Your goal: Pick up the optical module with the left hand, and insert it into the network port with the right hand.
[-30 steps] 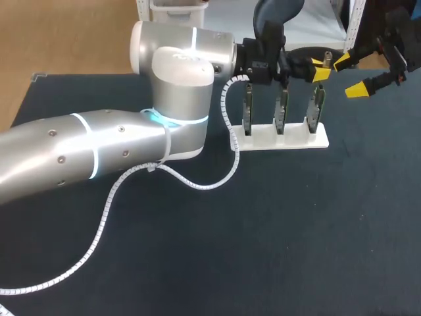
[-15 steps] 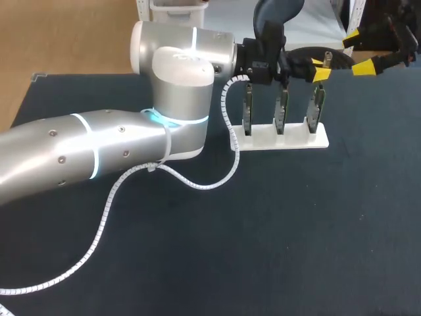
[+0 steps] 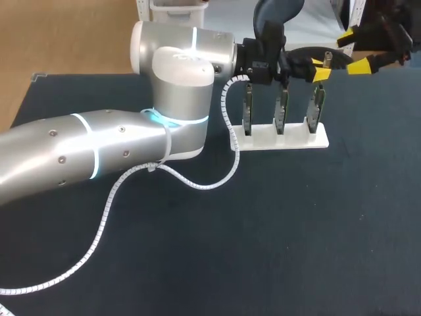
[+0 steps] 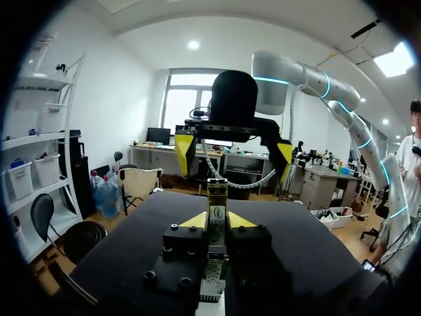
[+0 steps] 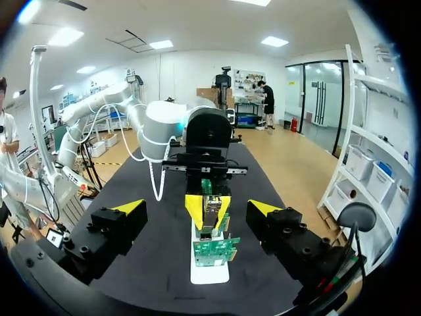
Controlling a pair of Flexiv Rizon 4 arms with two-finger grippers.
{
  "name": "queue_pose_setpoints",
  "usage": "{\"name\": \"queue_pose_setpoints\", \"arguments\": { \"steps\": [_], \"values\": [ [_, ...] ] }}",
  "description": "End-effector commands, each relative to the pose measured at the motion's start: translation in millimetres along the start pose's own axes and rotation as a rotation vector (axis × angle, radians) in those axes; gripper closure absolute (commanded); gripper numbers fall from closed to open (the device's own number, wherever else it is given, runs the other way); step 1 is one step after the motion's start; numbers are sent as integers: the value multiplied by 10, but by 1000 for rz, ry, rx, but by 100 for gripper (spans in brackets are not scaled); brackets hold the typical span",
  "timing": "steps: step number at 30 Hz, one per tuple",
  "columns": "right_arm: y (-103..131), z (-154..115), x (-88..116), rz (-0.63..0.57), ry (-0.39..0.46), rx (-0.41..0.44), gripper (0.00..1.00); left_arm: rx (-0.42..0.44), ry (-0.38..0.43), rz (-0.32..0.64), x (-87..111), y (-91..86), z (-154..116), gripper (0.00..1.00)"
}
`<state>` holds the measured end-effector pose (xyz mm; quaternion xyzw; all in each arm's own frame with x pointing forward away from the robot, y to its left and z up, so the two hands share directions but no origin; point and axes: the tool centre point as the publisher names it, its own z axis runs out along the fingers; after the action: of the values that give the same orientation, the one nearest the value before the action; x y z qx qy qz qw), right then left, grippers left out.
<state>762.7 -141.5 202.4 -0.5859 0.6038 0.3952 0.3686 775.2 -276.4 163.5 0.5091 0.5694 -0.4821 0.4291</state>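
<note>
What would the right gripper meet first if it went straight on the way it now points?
Probably the left gripper, shut on the metal upright optical module at the end of the white rack; depth is unclear.

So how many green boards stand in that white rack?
3, in a row: left board, middle board, and right board, its top held by the left gripper.

A matt, dark blue, cloth-like table cover (image 3: 296, 230) lay under the smooth, glossy silver left arm (image 3: 79, 151), ribbed white plastic cable wrap (image 3: 118, 189), a matt white plastic stand (image 3: 289, 139), green circuit boards (image 3: 281, 106) and a dull metal optical module (image 4: 217, 197).
</note>
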Motion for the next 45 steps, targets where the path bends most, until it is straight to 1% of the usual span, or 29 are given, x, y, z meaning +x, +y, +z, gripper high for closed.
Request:
{"name": "queue_pose_setpoints", "arguments": {
  "steps": [1,20,33,45],
  "values": [
    [-71,63,-3,3,5,-2,0,3,2,-1,-6,19,10,100],
    [-158,215,-41,14,7,-22,0,3,2,-1,-6,19,10,100],
    [-189,261,-59,15,15,-24,0,3,2,-1,-6,19,10,100],
    [-202,252,-25,22,33,-23,0,3,2,-1,-6,19,10,100]
  ]
}}
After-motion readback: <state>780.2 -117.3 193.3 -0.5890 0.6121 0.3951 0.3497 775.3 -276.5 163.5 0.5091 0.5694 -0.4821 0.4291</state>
